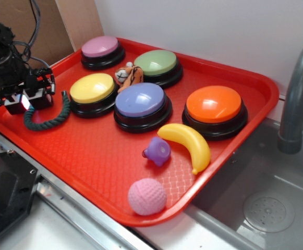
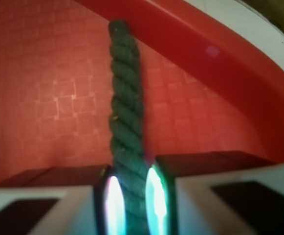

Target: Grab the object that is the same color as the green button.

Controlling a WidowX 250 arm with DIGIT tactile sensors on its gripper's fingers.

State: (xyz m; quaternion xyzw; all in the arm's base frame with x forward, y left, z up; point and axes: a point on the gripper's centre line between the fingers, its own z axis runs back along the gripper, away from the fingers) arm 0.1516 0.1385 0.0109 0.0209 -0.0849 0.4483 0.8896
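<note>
Lying at the left end of the red plastic tray (image 1: 99,172), the short dark green twisted rope (image 1: 55,117) curls in a U beside the yellow-domed button (image 1: 92,88), one leg running toward the tray's raised rim. The black tool (image 1: 30,100) sits right over the rope's near end, and the wrist view shows why it is there: the rope (image 2: 126,112) passes straight between the two pads (image 2: 113,205), which are pressed in against its strands on either side. So the tool is pinching the rope, low over the tray floor; I cannot tell whether the rope has left the surface, as most of its length appears to rest on the tray.

The grip falls near one end and not on the bend, probably because that end lies clear of the yellow button and the rim, giving the pads room on both sides.

Farther back stands the pale green domed button (image 1: 156,62) with its black base, the colour match that singles out the rope. Around it are a pink-domed button (image 1: 100,47), a purple-domed button (image 1: 140,100) and an orange-domed button (image 1: 214,104), with a small striped toy figure (image 1: 128,75) wedged between them. Nearer the front lie a yellow banana (image 1: 189,143), a small purple toy (image 1: 157,151) and a pink dimpled ball (image 1: 147,196), all well apart from the tool. The tray sits on a metal worktop (image 1: 78,229) beside a sink (image 1: 266,208).
</note>
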